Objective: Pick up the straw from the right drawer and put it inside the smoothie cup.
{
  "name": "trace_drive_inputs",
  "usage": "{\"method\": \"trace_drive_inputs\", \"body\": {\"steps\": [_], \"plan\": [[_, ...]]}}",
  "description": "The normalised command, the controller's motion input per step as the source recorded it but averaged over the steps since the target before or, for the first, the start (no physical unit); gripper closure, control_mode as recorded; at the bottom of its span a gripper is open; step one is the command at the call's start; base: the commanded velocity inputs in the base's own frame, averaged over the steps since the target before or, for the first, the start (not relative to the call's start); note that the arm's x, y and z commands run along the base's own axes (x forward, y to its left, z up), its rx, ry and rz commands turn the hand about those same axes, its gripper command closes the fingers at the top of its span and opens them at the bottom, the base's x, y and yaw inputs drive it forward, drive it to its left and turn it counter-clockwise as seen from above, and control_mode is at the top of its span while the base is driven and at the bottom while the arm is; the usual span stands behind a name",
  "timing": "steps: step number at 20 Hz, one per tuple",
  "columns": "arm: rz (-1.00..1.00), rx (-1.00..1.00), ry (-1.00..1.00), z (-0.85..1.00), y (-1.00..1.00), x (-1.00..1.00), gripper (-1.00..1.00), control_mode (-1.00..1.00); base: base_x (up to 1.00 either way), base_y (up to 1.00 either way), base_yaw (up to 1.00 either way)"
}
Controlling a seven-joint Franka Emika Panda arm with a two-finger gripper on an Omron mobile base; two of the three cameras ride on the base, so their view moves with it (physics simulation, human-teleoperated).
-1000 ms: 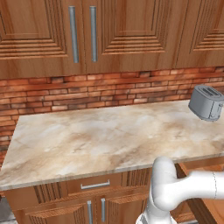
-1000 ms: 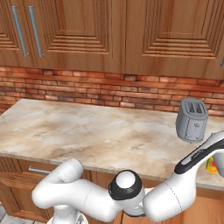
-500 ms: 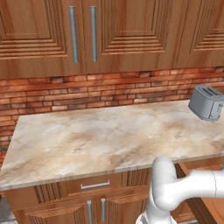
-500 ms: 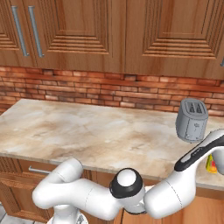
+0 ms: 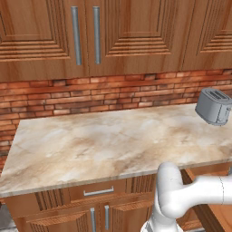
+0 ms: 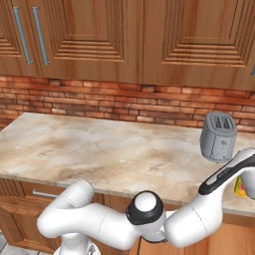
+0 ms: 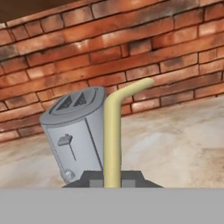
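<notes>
In the hand view my gripper (image 7: 112, 177) is shut on the straw (image 7: 112, 131), a pale yellow tube. The straw stands up between the dark fingertips and bends to the right at its top. The hand is above the counter and faces the brick wall. My arm (image 6: 219, 179) reaches off to the right past the counter's front edge. Reddish-brown wood of the right drawer (image 5: 213, 215) shows low at the right, below the arm. The smoothie cup is out of view.
A grey toaster (image 7: 74, 131) stands on the marble counter (image 5: 104, 145) just behind the straw, also seen at the counter's right end as the toaster (image 5: 214, 105) (image 6: 218, 135). A small yellow and red thing (image 6: 240, 187) peeks out behind my forearm. Wall cabinets (image 5: 90, 31) hang above.
</notes>
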Motion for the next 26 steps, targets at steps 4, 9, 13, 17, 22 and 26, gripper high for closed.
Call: {"method": "trace_drive_inputs", "body": {"steps": [4, 9, 13, 17, 22, 26], "plan": [[0.0, 0.0, 0.0, -0.17, 0.0, 0.03, 1.0, -1.0, 0.0, 0.0, 0.0], [0.0, 0.0, 0.0, -0.14, 0.0, 0.05, 1.0, -1.0, 0.0, 0.0, 0.0], [0.0, 0.0, 0.0, -0.08, 0.0, 0.11, 1.0, -1.0, 0.0, 0.0, 0.0], [0.0, 0.0, 0.0, -0.02, 0.0, 0.09, 1.0, -1.0, 0.0, 0.0, 0.0], [0.0, 0.0, 0.0, -0.1, 0.0, 0.06, 1.0, -1.0, 0.0, 0.0, 0.0], [0.0, 0.0, 0.0, -0.13, 0.0, 0.07, 1.0, -1.0, 0.0, 0.0, 0.0]]}}
